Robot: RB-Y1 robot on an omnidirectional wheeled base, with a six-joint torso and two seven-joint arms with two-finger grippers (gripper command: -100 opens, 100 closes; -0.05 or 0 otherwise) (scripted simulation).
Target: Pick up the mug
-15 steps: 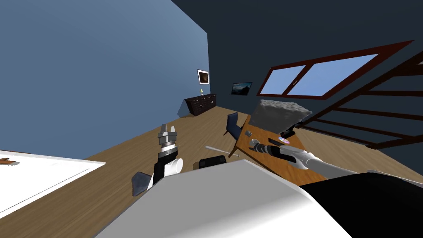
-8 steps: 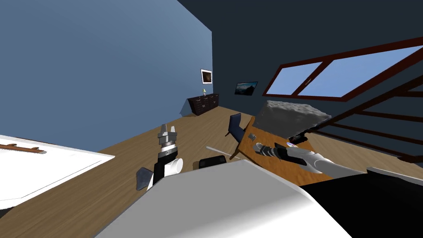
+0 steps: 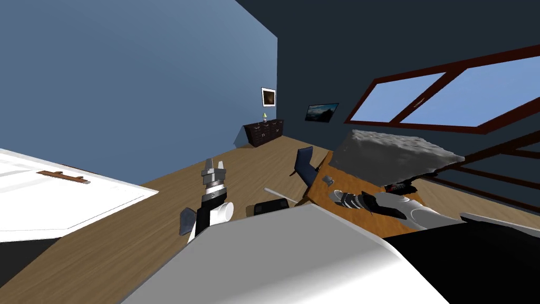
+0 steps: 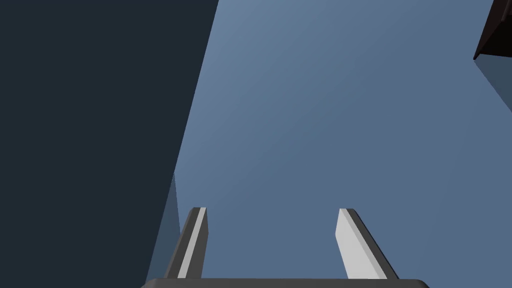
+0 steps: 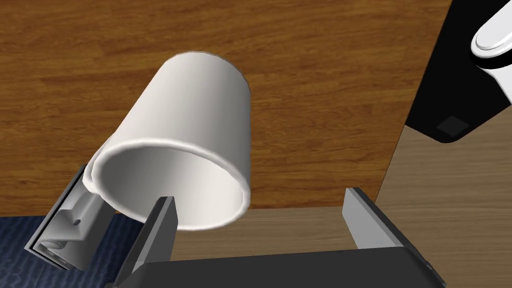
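White mug (image 5: 195, 115), plain and smooth, shown on wooden table (image 5: 325, 75), open rim turned toward right gripper (image 5: 257, 196); fingers held apart, one overlapping rim. Left gripper (image 4: 272, 210) likewise spread.

No legible text, labels, brands or numbers anywhere. Small framed picture (image 3: 268, 97) and wide dark picture (image 3: 322, 112) on the far walls: too small to tell whether either carries any writing.
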